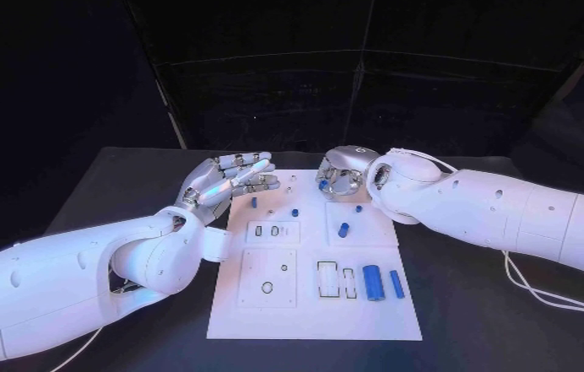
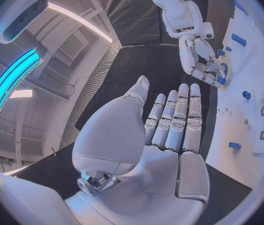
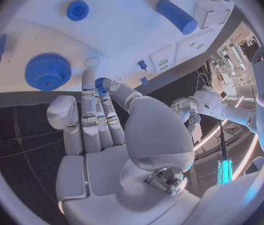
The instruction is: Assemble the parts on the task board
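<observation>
Right hand pinches small blue gear over far edge of white board, beside blue gear. Left hand spread, empty, at board's far left corner. Risk: thin fingertip hold, gear may slip or tilt before seating.

- Robotics lab: black bench enclosed by dark curtains beyond the robot hand.
- White task board below it; ceiling light strips, ventilation grille overhead.
</observation>
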You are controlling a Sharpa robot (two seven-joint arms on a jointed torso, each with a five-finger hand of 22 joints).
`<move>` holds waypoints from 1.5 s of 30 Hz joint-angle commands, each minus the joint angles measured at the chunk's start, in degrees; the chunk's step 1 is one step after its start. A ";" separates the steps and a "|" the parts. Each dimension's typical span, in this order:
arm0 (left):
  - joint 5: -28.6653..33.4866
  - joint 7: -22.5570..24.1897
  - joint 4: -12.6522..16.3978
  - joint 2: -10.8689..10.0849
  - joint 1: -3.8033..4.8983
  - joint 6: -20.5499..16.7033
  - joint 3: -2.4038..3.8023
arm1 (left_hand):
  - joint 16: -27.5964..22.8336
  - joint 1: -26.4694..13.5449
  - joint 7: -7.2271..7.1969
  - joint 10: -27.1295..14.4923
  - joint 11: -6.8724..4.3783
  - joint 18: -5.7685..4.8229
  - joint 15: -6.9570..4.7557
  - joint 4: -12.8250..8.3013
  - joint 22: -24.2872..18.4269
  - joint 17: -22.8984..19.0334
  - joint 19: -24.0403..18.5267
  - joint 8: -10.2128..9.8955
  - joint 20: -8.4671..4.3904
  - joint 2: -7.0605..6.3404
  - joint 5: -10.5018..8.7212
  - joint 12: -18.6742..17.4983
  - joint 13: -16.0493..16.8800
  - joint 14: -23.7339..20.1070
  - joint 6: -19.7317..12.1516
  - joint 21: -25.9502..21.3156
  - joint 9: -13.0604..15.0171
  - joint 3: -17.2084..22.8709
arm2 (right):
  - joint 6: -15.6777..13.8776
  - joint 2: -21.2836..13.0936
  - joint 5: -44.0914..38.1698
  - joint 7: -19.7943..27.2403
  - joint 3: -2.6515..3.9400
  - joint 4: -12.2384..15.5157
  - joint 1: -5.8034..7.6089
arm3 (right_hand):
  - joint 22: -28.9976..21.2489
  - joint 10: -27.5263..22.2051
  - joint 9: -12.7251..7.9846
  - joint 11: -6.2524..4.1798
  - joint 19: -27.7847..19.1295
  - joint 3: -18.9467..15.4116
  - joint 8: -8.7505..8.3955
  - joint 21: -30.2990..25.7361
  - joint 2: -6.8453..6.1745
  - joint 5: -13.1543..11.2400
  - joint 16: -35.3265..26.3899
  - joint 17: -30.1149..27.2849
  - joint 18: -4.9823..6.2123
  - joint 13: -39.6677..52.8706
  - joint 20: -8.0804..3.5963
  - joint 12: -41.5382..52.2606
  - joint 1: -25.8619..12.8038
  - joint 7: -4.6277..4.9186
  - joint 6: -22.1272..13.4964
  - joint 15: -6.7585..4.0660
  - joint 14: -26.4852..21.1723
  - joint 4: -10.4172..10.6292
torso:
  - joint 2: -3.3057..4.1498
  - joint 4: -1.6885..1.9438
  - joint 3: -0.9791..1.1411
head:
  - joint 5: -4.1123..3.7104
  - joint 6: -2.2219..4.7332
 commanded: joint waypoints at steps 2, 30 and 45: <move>-0.43 1.58 0.09 -0.13 0.09 -0.16 0.06 | -0.27 0.07 2.39 0.14 0.07 0.07 0.28 -0.33 -0.10 -0.09 0.35 -0.28 -0.08 0.56 0.00 -0.25 -0.01 0.07 0.30 -0.25 -0.06 -0.01 | -6.61 0.64 0.83 0.84 0.08 -0.30 0.13 | 0.13 1.05 0.02 -0.84 -0.42 0.73 0.18 0.28 -0.37 -0.33 -0.32 0.16 -0.86 -0.08 -0.08 -0.04 0.00 0.03 0.53 -0.23 0.27 0.17 | 0.09 0.10 -0.02 | -0.12 0.40; -0.02 1.90 -0.11 0.15 0.32 -0.78 0.08 | -0.28 0.09 2.36 0.27 0.03 0.10 0.23 -0.48 -0.14 -0.08 0.50 -0.31 -0.09 0.66 -0.01 -0.29 0.00 0.26 0.41 -0.29 -0.05 0.02 | -4.39 10.39 1.02 0.93 0.14 -10.70 0.14 | 0.27 0.51 -0.06 -0.68 -0.55 1.40 -0.02 0.52 -1.63 -1.61 -0.31 0.54 -0.88 -0.17 0.00 -0.40 -0.81 0.13 0.18 -0.17 0.37 0.90 | 0.78 0.52 -0.14 | -0.08 0.63; -0.02 1.82 -0.19 0.32 0.43 -0.74 0.08 | -0.30 0.09 2.35 0.29 0.03 0.11 0.22 -0.51 -0.15 -0.08 0.53 -0.32 -0.10 0.67 -0.01 -0.31 0.00 0.28 0.42 -0.31 -0.05 0.02 | -3.09 12.17 0.56 0.26 0.14 -12.69 0.13 | 0.19 0.34 -0.08 -0.64 -0.64 1.36 -0.06 0.50 -1.92 -1.79 -0.30 0.63 -0.87 -0.21 0.02 -0.46 -1.07 0.16 0.03 -0.14 0.41 1.16 | 0.83 0.51 -0.06 | 0.19 0.40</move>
